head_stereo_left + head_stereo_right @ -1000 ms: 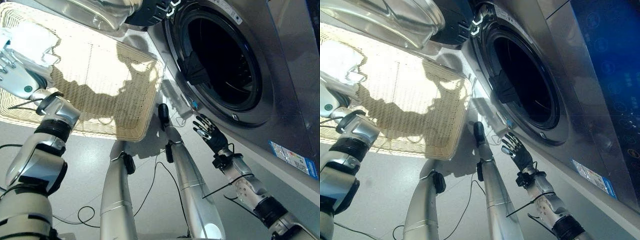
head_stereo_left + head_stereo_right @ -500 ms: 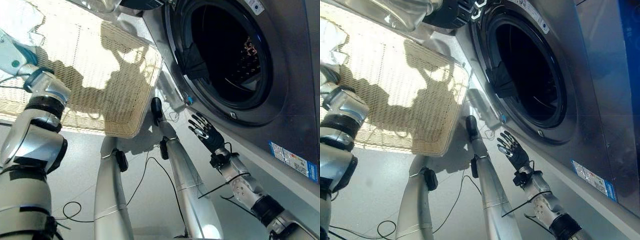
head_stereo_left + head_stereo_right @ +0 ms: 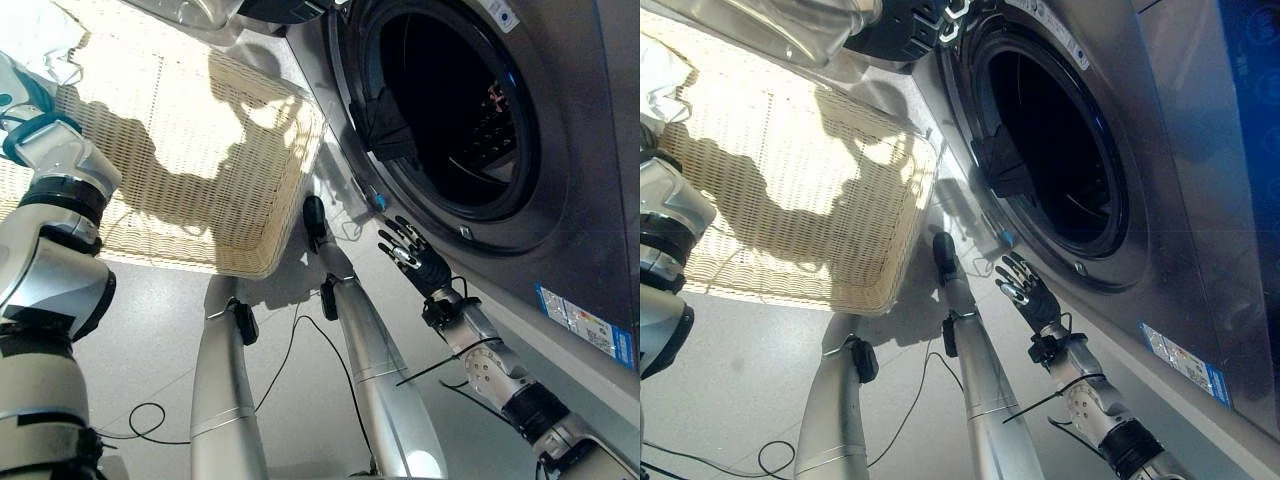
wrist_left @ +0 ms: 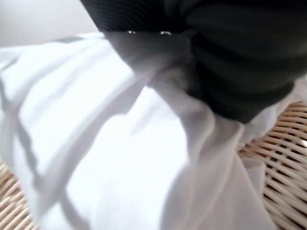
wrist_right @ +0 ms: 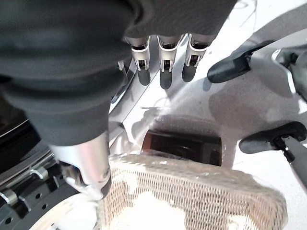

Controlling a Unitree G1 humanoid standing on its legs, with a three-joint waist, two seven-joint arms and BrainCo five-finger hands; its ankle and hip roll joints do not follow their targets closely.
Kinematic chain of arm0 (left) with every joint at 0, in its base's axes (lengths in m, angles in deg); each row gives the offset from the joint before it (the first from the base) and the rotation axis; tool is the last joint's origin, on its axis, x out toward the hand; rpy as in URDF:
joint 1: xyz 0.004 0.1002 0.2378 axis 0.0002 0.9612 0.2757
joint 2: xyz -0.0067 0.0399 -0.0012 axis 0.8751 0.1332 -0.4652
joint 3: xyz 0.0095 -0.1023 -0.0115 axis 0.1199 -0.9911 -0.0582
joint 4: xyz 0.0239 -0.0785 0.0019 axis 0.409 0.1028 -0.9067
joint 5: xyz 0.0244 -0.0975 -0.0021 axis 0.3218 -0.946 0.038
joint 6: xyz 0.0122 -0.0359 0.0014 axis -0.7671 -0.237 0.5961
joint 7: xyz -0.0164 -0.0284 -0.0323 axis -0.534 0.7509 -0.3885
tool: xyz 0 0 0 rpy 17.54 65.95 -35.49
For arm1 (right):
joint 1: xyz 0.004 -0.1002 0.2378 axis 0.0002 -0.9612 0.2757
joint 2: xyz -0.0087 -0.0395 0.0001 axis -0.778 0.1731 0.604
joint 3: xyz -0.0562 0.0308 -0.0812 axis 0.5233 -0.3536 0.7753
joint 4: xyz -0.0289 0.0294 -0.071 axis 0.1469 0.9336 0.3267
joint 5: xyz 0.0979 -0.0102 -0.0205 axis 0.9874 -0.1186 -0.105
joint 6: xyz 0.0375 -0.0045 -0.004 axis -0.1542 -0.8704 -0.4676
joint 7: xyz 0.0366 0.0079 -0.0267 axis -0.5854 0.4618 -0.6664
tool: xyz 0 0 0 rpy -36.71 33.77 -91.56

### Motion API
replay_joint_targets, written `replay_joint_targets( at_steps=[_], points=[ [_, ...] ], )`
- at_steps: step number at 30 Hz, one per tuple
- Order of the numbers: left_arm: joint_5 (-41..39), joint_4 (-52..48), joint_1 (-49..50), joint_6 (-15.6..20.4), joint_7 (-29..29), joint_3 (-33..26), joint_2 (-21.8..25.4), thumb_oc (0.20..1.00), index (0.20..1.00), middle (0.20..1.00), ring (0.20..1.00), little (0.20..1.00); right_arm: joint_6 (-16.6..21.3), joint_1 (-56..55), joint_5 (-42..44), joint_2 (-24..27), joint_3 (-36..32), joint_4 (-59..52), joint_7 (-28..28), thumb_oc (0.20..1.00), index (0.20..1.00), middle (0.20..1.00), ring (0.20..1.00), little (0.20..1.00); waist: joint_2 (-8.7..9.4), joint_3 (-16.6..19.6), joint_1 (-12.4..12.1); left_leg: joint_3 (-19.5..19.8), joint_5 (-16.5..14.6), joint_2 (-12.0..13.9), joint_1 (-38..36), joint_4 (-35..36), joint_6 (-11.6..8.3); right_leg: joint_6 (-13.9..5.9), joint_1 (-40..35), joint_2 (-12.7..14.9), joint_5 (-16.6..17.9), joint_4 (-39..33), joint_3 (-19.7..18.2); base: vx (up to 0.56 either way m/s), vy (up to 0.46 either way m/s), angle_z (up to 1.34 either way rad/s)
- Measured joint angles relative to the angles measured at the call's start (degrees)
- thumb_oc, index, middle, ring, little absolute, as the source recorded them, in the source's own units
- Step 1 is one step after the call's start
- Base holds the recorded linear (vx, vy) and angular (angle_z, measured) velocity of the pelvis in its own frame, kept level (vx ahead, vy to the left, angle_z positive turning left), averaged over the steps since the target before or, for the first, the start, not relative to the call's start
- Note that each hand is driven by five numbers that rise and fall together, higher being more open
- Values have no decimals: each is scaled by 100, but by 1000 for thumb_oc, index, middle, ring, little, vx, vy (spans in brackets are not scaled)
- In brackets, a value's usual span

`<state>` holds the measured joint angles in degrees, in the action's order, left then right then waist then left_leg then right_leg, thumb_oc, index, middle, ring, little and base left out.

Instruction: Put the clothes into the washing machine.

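Fingers (image 3: 398, 238) of right hand (image 3: 418, 260) spread (empty) below washing machine (image 3: 450, 110).

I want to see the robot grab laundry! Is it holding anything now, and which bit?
The left hand is buried in the white cloth in the basket; a grip cannot be told. The right hand holds nothing.

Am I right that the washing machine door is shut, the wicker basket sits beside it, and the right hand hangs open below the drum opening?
Not quite: the washing machine door is open, and the left eye view looks straight into the dark drum. The rest holds: the wicker basket sits beside it, and the right hand hangs open below the drum opening.
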<state>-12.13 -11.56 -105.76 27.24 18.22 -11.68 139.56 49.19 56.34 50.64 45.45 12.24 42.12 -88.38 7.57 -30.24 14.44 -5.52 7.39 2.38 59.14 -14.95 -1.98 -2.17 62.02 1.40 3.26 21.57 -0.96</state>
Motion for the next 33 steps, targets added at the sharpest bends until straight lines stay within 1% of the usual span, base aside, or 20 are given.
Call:
replay_joint_targets(
  at_steps=[3, 6, 8, 10, 11, 12, 13, 14, 15, 16, 19, 24, 25, 26, 27, 28, 30, 31, 32, 33],
  points=[
    [-199, -371, 412, 100, -140, -239, -5, 200, 200, 200, 200, 200, 0, -25, -7, -33, -3, -13, 2, 1000, 1000, 1000, 1000, 1000, -6, -3, -16, 110, 111, -17, -248, 189, -34, 42, -194, -24, -52, 4, -2, -93, -148, 13],
    [-342, -941, 933, 158, -369, -522, -85, 200, 200, 200, 200, 200, 9, -227, -54, -59, -139, -275, 18, 1000, 1000, 1000, 1000, 1000, -55, -1, -197, 165, 264, -3, -485, 465, -108, 86, -311, -43, -120, 47, 1, -83, -128, 11],
    [-498, -1210, 1389, 235, -619, -673, -137, 200, 200, 200, 200, 200, 10, -238, -157, -145, -189, -313, 78, 1000, 1000, 1000, 1000, 1000, -99, -9, -411, 201, 372, 12, -669, 622, -146, 164, -380, -42, -200, 190, 78, -91, -189, 16],
    [-662, -1466, 1686, 264, -790, -885, -152, 200, 200, 200, 200, 200, 17, -345, -200, -259, -339, -383, 95, 1000, 1000, 1000, 1000, 1000, -181, 0, -487, 300, 433, 17, -761, 779, -212, 211, -403, -93, -270, 283, 67, -49, -184, 18],
    [-729, -1576, 1828, 383, -969, -1067, -151, 200, 200, 200, 200, 200, 20, -377, -230, -276, -371, -388, 113, 1000, 1000, 1000, 1000, 1000, -237, -9, -595, 376, 538, 42, -852, 959, -270, 227, -430, -125, -280, 297, 94, -45, -158, 17],
    [-782, -1640, 1900, 473, -1109, -1131, -142, 200, 200, 200, 200, 200, 20, -406, -260, -281, -375, -386, 120, 1000, 1000, 1000, 1000, 1000, -266, -15, -618, 410, 597, 59, -912, 1067, -299, 243, -455, -119, -287, 308, 128, -72, -217, 15],
    [-891, -1771, 2044, 654, -1284, -1296, -126, 200, 200, 200, 200, 200, 20, -438, -262, -302, -371, -372, 131, 1000, 1000, 1000, 1000, 1000, -310, -28, -762, 433, 682, 112, -1079, 1264, -339, 267, -546, -140, -300, 305, 191, -53, -134, 8],
    [-891, -1771, 2044, 654, -1284, -1296, -126, 200, 200, 200, 200, 200, 20, -438, -262, -302, -371, -372, 131, 1000, 1000, 1000, 1000, 1000, -310, -28, -762, 433, 682, 112, -1079, 1264, -339, 267, -546, -140, -300, 305, 191, -70, -168, 10],
    [-898, -1933, 2265, 876, -1471, -1496, -118, 200, 200, 200, 200, 200, 20, -470, -264, -368, -376, -369, 133, 1000, 1000, 1000, 1000, 1000, -362, -19, -837, 434, 738, 187, -1315, 1477, -372, 355, -746, -172, -288, 242, 293, -61, -139, 11],
    [-891, -1945, 2343, 1031, -1550, -1503, -117, 200, 200, 200, 200, 200, 28, -490, -266, -451, -419, -361, 133, 1000, 1000, 1000, 1000, 1000, -425, -16, -863, 431, 769, 247, -1501, 1609, -398, 363, -917, -210, -319, 182, 367, -82, -170, 15],
    [-819, -1960, 2357, 1314, -1579, -1503, -96, 200, 200, 200, 200, 200, 56, -495, -326, -495, -522, -353, 129, 1000, 1000, 1000, 1000, 1000, -576, -21, -897, 425, 771, 305, -1706, 1658, -400, 408, -1155, -223, -338, 123, 481, -53, -84, 5],
    [-848, -2035, 2388, 1876, -1610, -1502, -93, 200, 200, 200, 200, 200, 57, -502, -451, -509, -561, -311, 131, 1000, 1000, 1000, 1000, 1000, -635, -26, -845, 418, 896, 254, -1881, 1634, -362, 414, -1322, -182, -365, 157, 489, -41, -86, 1],
    [-902, -2206, 2456, 2173, -1602, -1505, -125, 200, 200, 200, 200, 200, 58, -502, -491, -541, -554, -307, 130, 1000, 1000, 1000, 1000, 1000, -646, -33, -842, 432, 896, 239, -1960, 1638, -362, 418, -1404, -183, -398, 171, 489, -33, -108, 8],
    [-953, -2376, 2519, 2321, -1582, -1506, -146, 200, 200, 200, 200, 200, 62, -502, -503, -582, -550, -307, 129, 1000, 1000, 1000, 1000, 1000, -648, -34, -851, 442, 896, 233, -2007, 1640, -362, 408, -1444, -191, -420, 191, 486, -40, -145, 11],
    [-992, -2649, 2617, 2573, -1517, -1503, -180, 200, 200, 200, 200, 200, 74, -500, -549, -665, -551, -308, 127, 1000, 1000, 1000, 1000, 1000, -649, -34, -869, 466, 894, 219, -2079, 1647, -365, 379, -1497, -183, -480, 252, 485, -27, -109, 10],
    [-1102, -2898, 2700, 2948, -1229, -1535, -225, 200, 200, 200, 200, 200, 107, -491, -715, -738, -554, -313, 128, 1000, 1000, 1000, 1000, 1000, -653, -33, -922, 477, 879, 212, -2136, 1646, -382, 379, -1518, -170, -535, 335, 489, -20, -83, 10],
    [-1106, -3161, 2847, 3451, -847, -1534, -354, 200, 200, 200, 200, 200, 116, -464, -941, -780, -535, -322, 123, 1000, 1000, 1000, 1000, 1000, -722, -20, -936, 491, 818, 216, -2161, 1643, -398, 415, -1516, -134, -591, 424, 483, -15, -95, 7],
    [-1243, -3291, 2973, 3644, -594, -1608, -399, 200, 200, 200, 200, 200, 114, -397, -1100, -783, -534, -331, 202, 1000, 1000, 1000, 1000, 1000, -754, -22, -1014, 493, 808, 221, -2159, 1629, -405, 420, -1506, -141, -597, 455, 495, -18, -126, 0],
    [-1451, -3495, 3186, 3729, -381, -1784, -454, 200, 200, 200, 200, 200, 114, -406, -1247, -775, -509, -346, 298, 1000, 1000, 1000, 1000, 1000, -759, -23, -1027, 490, 806, 224, -2172, 1627, -407, 422, -1504, -149, -597, 455, 494, -6, -58, -4],
    [-1451, -3495, 3186, 3729, -381, -1784, -454, 200, 200, 200, 200, 200, 114, -406, -1247, -775, -509, -346, 298, 1000, 1000, 1000, 1000, 1000, -759, -23, -1027, 490, 806, 224, -2172, 1627, -407, 422, -1504, -149, -597, 455, 494, -13, -68, -8]
  ],
)
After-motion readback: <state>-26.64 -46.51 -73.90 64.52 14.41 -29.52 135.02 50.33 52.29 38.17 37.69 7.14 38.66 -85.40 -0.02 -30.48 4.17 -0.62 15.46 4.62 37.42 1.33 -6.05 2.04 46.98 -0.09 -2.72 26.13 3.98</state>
